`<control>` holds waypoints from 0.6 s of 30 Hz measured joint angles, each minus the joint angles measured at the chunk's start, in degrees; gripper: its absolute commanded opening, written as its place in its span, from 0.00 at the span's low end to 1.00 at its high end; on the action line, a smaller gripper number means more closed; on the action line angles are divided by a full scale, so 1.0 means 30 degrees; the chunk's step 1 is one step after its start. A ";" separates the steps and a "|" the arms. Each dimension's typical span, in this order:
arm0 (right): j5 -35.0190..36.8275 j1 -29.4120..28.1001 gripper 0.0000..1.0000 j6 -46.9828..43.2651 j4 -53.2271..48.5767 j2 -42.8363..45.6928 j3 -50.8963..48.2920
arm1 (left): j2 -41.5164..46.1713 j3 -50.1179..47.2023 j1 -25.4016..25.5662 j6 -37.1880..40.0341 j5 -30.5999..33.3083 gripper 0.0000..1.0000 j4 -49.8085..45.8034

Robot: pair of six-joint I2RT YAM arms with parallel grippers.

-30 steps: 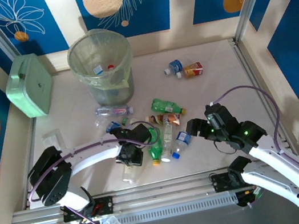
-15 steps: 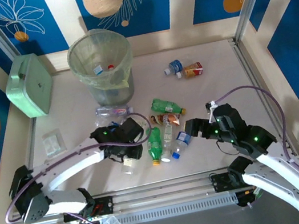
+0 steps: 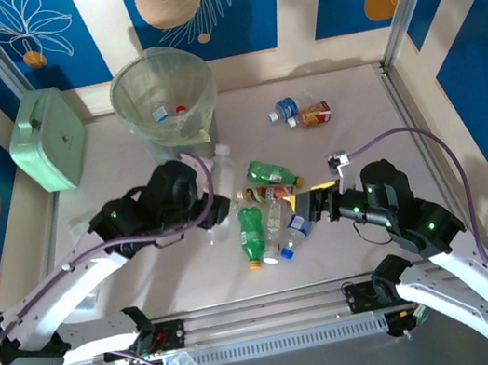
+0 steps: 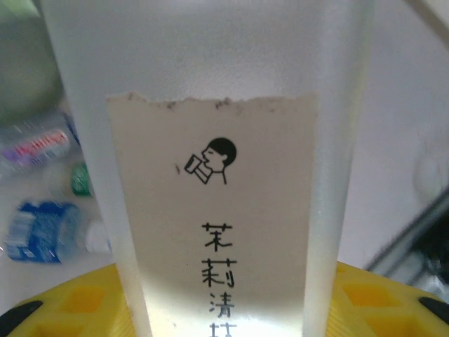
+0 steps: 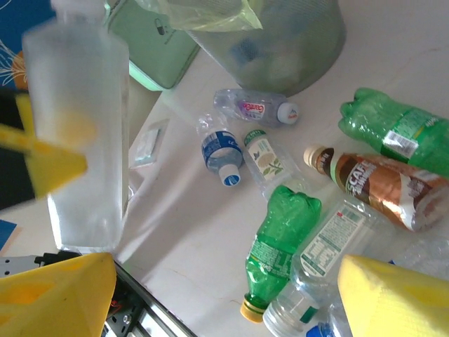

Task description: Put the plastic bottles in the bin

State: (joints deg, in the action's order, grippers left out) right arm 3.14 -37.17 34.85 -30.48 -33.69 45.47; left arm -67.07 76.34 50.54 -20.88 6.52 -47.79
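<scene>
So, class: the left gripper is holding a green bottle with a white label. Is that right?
No. The bottle in the left gripper is clear and frosted, not green; the label is white. The left wrist view shows it.

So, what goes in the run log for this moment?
left gripper: shut on frosted tea bottle, held in the air near bin | right gripper: open, at the loose bottles | status: bottle not yet in bin

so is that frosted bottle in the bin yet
out: left end effector holds the frosted bottle near the bin, outside its rim
</scene>
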 measured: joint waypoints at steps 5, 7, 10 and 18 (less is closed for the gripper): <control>0.0321 -0.0255 0.83 -0.0699 0.0168 -0.0903 0.0867 | -0.2164 0.3315 -0.3767 0.0000 -0.1107 0.46 0.0328; 0.0736 -0.0255 0.83 -0.0852 0.0153 -0.1319 0.1239 | -0.3169 0.4736 -0.4969 -0.0022 -0.1362 0.45 0.0517; 0.1158 -0.0255 0.83 -0.1056 0.0168 -0.1887 0.1625 | -0.4911 0.7278 -0.6419 -0.0335 -0.1625 0.45 0.0758; 0.1246 -0.0255 0.83 -0.1137 0.0153 -0.2229 0.1661 | -0.9683 1.3974 -0.9041 -0.2120 -0.2025 0.45 0.1464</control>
State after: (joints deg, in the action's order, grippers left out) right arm 6.87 -37.93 31.44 -30.02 -40.38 50.46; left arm -96.12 118.26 23.42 -27.24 0.45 -43.40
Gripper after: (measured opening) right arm 0.829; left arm 0.474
